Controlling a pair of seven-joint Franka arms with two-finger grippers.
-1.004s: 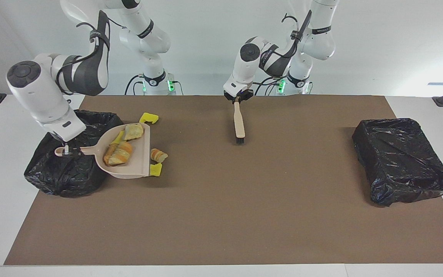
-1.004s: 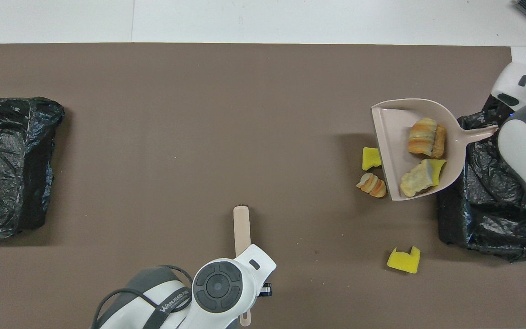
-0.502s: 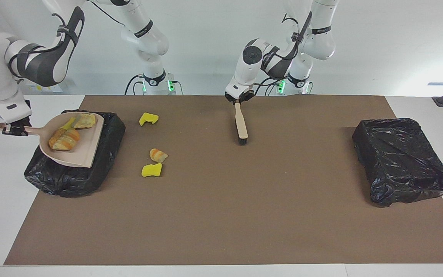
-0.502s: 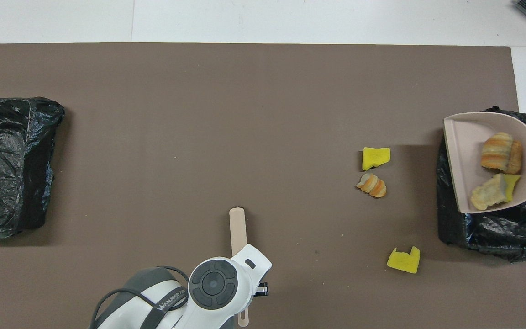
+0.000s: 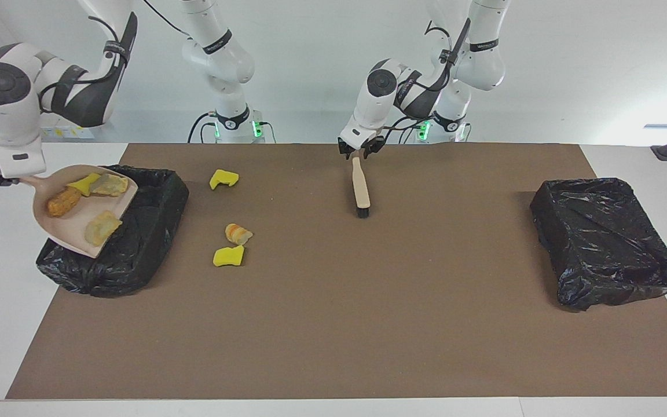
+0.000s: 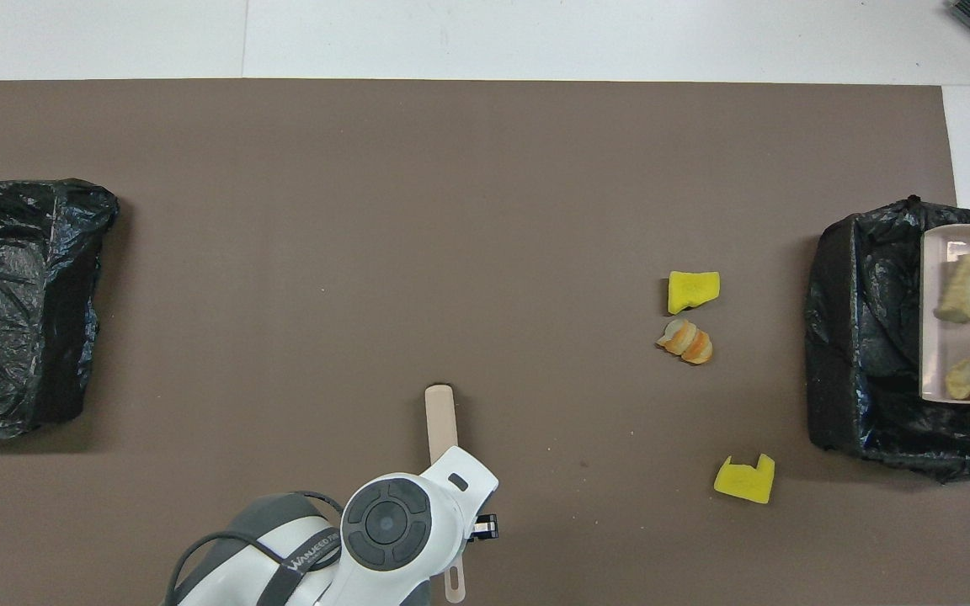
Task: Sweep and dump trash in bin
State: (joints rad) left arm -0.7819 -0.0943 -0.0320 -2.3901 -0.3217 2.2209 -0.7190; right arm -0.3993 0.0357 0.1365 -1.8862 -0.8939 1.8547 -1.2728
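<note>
One cam sits high across the table (image 5: 333, 347), facing the robots. The other's above the robots, looking steeply down. Both catch the brown mat (image 6: 367, 210), just flipped around.

A beige dustpan (image 5: 81, 223) held yellow sponge and golden-brown bread above a black bin bag (image 5: 136, 255) on brown matting (image 5: 333, 301).

Open brown mat (image 5: 368, 324) fills the centre and lower frame of the facing view. Obstacles: brush (image 5: 360, 188) top centre, three scraps (image 5: 230, 237) upper left, black bins (image 5: 603, 240) at both edges.
</note>
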